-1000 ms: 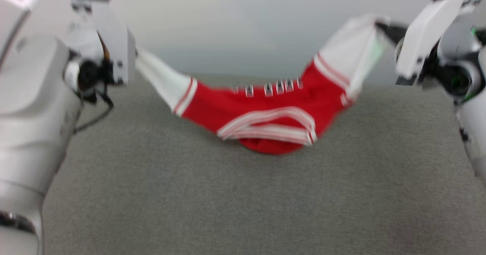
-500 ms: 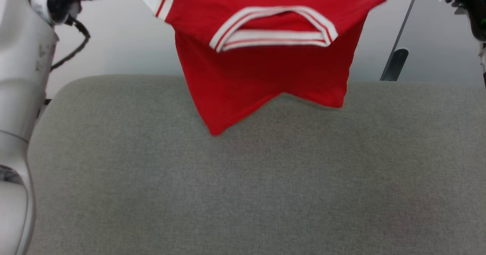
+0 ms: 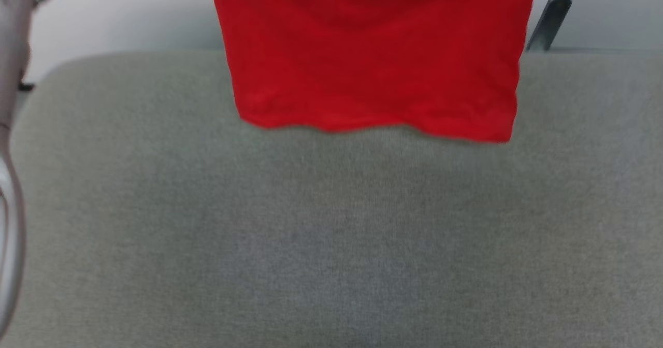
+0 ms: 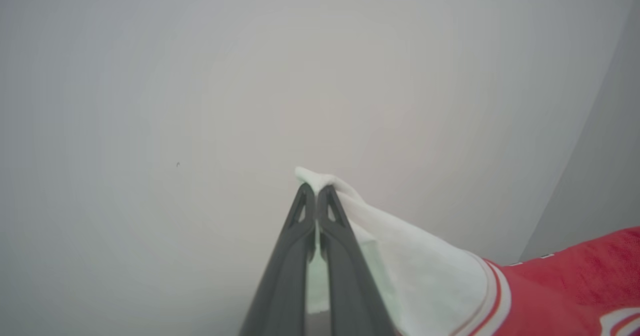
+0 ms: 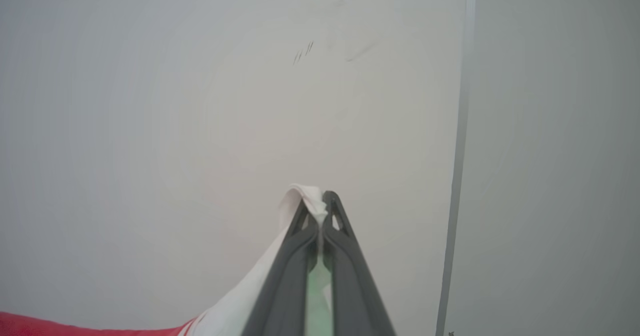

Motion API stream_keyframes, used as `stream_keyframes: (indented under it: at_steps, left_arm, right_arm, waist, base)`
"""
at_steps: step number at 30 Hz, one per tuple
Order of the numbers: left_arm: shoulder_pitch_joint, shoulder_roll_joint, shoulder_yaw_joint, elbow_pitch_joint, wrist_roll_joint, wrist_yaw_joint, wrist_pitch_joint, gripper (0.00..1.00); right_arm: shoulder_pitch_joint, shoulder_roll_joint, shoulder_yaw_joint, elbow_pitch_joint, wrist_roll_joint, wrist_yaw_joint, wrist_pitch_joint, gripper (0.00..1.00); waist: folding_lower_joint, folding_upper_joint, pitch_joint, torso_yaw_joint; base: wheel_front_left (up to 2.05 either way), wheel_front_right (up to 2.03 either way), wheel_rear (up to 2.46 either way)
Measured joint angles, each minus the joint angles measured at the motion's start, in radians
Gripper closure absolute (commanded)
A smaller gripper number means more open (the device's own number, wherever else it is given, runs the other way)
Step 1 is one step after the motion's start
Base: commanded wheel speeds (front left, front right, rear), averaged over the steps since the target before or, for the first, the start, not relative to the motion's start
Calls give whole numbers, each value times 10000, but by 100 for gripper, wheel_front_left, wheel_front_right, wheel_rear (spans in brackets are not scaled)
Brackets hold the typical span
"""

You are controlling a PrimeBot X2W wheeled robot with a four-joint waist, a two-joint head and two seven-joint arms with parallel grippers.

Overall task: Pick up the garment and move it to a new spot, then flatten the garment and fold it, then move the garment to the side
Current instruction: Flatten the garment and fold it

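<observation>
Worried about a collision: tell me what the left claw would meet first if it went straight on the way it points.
The left claw, shut on a white sleeve of the garment, points at a plain pale wall. Nothing else shows in that line; its distance is unclear.

Left jaws and right jaws look like twins: left fingers (image 4: 287, 276) and right fingers (image 5: 345, 286) are long, dark grey and tapered, with little triangular cutouts near the tips. Head view has a smooth pale arm shell (image 3: 10, 53) at 9 o'clock, kinda blurry.
</observation>
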Motion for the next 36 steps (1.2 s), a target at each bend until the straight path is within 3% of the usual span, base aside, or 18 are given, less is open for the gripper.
stream_keyframes:
  at_steps: [7,11,19,27,36]
  left_arm:
    - [-1620,-140,151,102,192,-61,-1705,100]
    - [-2652,-196,242,-36,297,-240,-3007,100]
    - [-3133,-533,462,537,23,-531,-4006,100]
    - [-2174,-704,238,1083,-268,-663,-3843,100]
    - [-297,-901,-447,1099,-721,-679,-2150,100]
  right_arm:
    - [-1563,-194,-562,50,-1137,0,-752,100]
    - [-2021,-537,-1894,-1603,-2447,-2,-786,100]
    - [-1464,303,-4065,-3200,-4941,0,-784,100]
    - [-807,594,-4401,-2930,-5427,0,-784,100]
    - [269,328,-3225,-1246,-3925,0,-773,100]
  waist:
    - [0,0,1555,-138]
    - [0,0,2549,-178]
    - [0,0,4425,-66]
    - [0,0,5351,353]
    - [1,0,4541,681]
  base:
    - [0,0,0]
    - [0,0,0]
    - [0,0,0]
    - [0,0,0]
    - [0,0,0]
